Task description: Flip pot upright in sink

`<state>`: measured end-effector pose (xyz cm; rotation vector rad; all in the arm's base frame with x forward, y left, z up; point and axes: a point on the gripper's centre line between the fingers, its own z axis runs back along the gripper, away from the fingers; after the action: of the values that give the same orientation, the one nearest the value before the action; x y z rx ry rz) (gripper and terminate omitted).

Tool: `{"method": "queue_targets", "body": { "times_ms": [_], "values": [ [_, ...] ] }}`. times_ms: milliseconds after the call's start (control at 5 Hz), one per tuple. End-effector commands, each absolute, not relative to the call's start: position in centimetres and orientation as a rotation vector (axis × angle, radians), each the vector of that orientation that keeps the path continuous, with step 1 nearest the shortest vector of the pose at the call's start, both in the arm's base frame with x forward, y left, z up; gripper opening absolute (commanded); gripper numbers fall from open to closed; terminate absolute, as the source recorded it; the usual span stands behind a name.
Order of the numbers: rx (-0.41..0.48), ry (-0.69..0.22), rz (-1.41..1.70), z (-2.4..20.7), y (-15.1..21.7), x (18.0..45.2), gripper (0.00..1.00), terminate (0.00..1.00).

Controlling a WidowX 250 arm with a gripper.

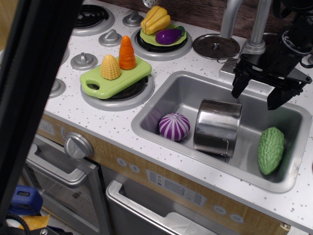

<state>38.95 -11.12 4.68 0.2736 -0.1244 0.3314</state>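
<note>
Scene: A toy kitchen counter of white speckled laminate, seen from above its front edge, with the sink [161,105] set into the right half.

Pot: The shiny steel pot [217,126] lies in the middle of the basin, tipped over, its closed base turned toward the left and a thin wire handle showing at its lower front rim.

Gripper: The black gripper [261,90] hangs over the sink's back edge, just above and behind the pot, fingers spread wide and gripping nothing; the left finger tip sits close to the pot's upper rim, though contact cannot be judged.

Sink neighbours: A purple-striped ball [174,126] rests just beside the pot on its left; a bumpy green gourd [271,150] lies apart from it near the basin's right wall.

Behind the sink: A grey faucet [247,22] rises at the back edge, with a flat round lid [215,46] lying on the counter just to its left.

Left half of the counter: A green cutting board [95,82] sits on a burner, carrying a yellow corn cob [110,67] and an upright orange carrot [127,53].

Back burner: A green plate [151,38] holds a yellow pepper [155,19] and a purple eggplant [169,35].
</note>
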Motion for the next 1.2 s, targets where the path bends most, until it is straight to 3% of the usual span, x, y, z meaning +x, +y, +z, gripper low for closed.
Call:
{"method": "queue_targets", "body": {
  "times_ms": [0, 200, 800, 1000],
  "values": [
    [0.274, -0.124, 0.331, 4.7, -11.1, 38.9, 1.0, 0.0],
    [0.397, -0.102, 0.306, 4.3, -10.9, 39.6, 1.0, 0.0],
    [0.595, -0.019, 0.228, 3.5, -9.8, 39.6, 1.0, 0.0],
    [0.593, -0.014, 0.229, 3.4, -8.9, 39.0, 1.0, 0.0]
  ]
}}
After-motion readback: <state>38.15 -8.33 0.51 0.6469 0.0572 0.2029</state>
